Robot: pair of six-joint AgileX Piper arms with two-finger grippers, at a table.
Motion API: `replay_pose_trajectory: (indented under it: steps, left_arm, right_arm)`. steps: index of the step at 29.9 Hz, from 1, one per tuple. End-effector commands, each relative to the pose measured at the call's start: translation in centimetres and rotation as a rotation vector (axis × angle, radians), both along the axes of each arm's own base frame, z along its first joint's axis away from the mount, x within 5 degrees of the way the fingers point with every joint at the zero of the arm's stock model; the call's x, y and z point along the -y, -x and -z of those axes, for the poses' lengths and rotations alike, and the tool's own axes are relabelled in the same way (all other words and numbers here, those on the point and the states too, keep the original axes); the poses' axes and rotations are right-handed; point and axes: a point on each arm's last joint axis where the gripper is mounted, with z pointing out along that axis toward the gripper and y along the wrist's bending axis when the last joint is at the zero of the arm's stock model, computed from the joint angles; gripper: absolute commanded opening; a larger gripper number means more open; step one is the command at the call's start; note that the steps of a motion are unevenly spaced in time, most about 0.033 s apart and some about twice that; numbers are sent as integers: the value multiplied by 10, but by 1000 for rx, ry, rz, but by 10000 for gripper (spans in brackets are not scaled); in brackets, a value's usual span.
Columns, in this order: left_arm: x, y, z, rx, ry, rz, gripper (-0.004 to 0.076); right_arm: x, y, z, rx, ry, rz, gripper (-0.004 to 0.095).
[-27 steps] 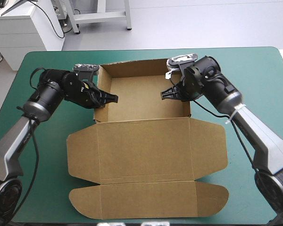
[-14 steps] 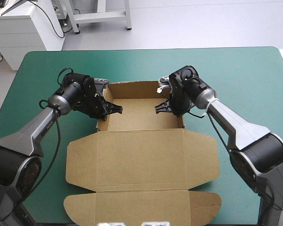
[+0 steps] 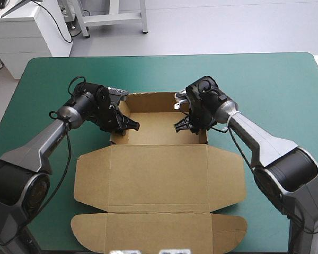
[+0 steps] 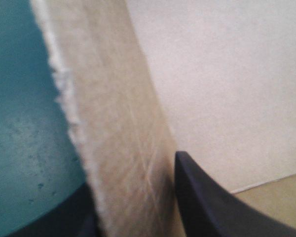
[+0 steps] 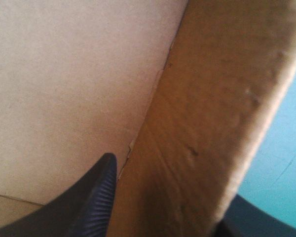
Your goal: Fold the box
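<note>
High view: you have the box (image 3: 161, 132) on the teal-green table cover (image 3: 265, 79), about midway between the table's left and right edges. It stands as an open tray toward the far edge, walls raised. Its lid (image 3: 159, 177) lies flat toward the near edge, with a rounded front flap (image 3: 159, 230) just beyond it, also flat on the cover.

Both arms reach in from the sides and meet the tray at its two side walls. Your left gripper (image 3: 128, 127) straddles the left wall (image 3: 116, 124): one black finger inside the tray, the other outside, partly open and still opening. Your right gripper (image 3: 183, 124) straddles the right wall (image 3: 204, 129) in the same manner.

Left wrist view: the left wall (image 4: 118, 123) rises upright between the fingers of the left gripper (image 4: 133, 173), teal-green cover on its outer side.

Right wrist view: the right wall (image 5: 202, 123) stands between the fingers of the right gripper (image 5: 170, 180), the inner finger (image 5: 96, 192) against the board.
</note>
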Motion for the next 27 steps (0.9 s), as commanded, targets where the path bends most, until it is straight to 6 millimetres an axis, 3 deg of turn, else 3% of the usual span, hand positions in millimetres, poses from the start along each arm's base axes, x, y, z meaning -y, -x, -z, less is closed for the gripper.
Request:
replay_pose_trajectory:
  steps: [1, 4, 8, 15, 19, 24, 27]
  left_arm:
    - [8, 1, -27, 104, 85, 6, 463]
    - [8, 0, -29, 121, 91, 5, 542]
    - [8, -1, -37, 130, 92, 9, 537]
    - [5, -3, -68, 166, 55, 27, 537]
    - [-2, -5, -93, 226, -10, 27, 537]
    - [-3, -2, -136, 308, 25, 21, 536]
    - [-5, 5, -164, 370, 54, 18, 496]
  right_arm:
    - [3, 2, -35, 109, -12, -24, 514]
    - [3, 0, -42, 139, -10, -29, 513]
    - [3, -3, -57, 189, -20, -48, 513]
    - [12, -4, -78, 284, 35, -44, 511]
    - [17, 5, -95, 317, 6, -39, 511]
    - [23, 19, -121, 363, -52, -36, 510]
    - [28, 28, -136, 399, -61, -56, 509]
